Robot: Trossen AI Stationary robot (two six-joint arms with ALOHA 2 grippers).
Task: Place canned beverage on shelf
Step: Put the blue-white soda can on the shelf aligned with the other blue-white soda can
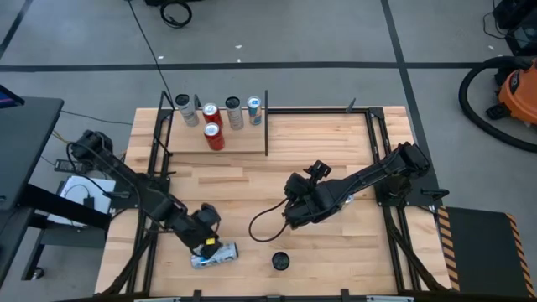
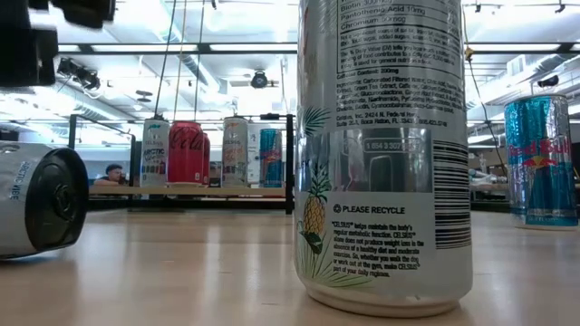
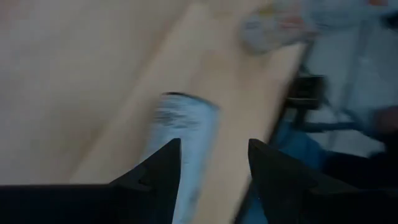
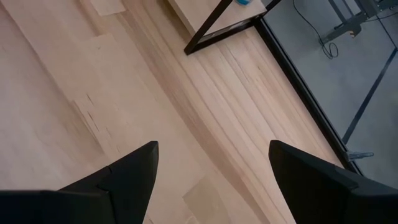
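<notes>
A silver can [image 1: 215, 254] lies on its side near the table's near edge; it also shows in the low view [image 2: 41, 201]. My left gripper [image 1: 207, 237] is half open right over it. In the left wrist view the can [image 3: 186, 127] lies ahead of and partly under one finger of the gripper [image 3: 211, 146]. The shelf [image 1: 243, 141], a pale board in a black frame, stands at the far side with several upright cans [image 1: 220, 119]. My right gripper [image 1: 291, 214] is open and empty over mid-table [image 4: 211, 177]. My left gripper hangs over the lying can, its fingers slanting down from the table's far left. One finger [image 3: 163, 168] overlaps the can's side in the wrist view. Whether it touches the can, I cannot tell.
An upright can [image 1: 280, 262] stands near the near edge, right of the lying can, and fills the low view [image 2: 385, 154]. A blue and silver can [image 2: 541, 158] stands farther right. A black cable [image 1: 260, 225] loops by the right arm. Black frame rails run along both table sides.
</notes>
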